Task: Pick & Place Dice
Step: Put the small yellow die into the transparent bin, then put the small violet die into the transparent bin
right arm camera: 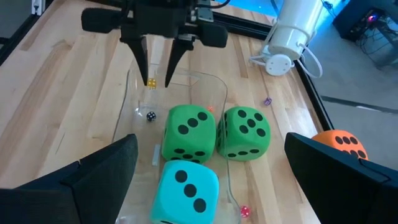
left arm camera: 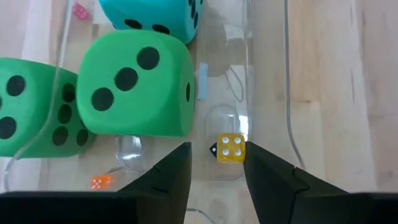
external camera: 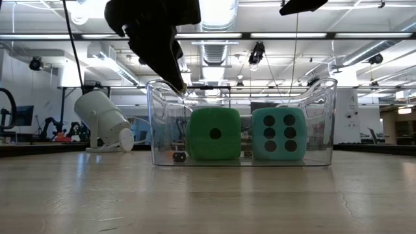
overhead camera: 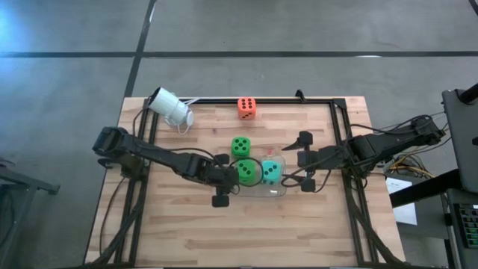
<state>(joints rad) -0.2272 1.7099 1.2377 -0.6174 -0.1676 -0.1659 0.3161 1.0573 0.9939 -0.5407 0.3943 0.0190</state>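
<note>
Two narrow left jaws (left arm camera: 214, 180) hang part open with a tiny yellow die (left arm camera: 231, 148) at their tips, above the floor of the clear tray (external camera: 325, 104). In it sit a green die (overhead camera: 246, 172) and teal die (overhead camera: 271, 172); another green die (overhead camera: 240, 146) waits outside on the surface (overhead camera: 224, 232). Right jaws (overhead camera: 306, 161) stand wide, empty.

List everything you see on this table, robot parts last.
green dice: two, bright green; one in the clear tub, one just outside it
teal die: one, teal, in the tub beside the green
orange die: one, orange, far table edge
clear tub: one, transparent, table middle
small dice: yellow at the left jaws' tips; black in the tub; purple and pink outside it
white camera: one, far left corner
left gripper: jaws part open, the yellow die at their tips
right gripper: jaws open, beside the tub
</note>
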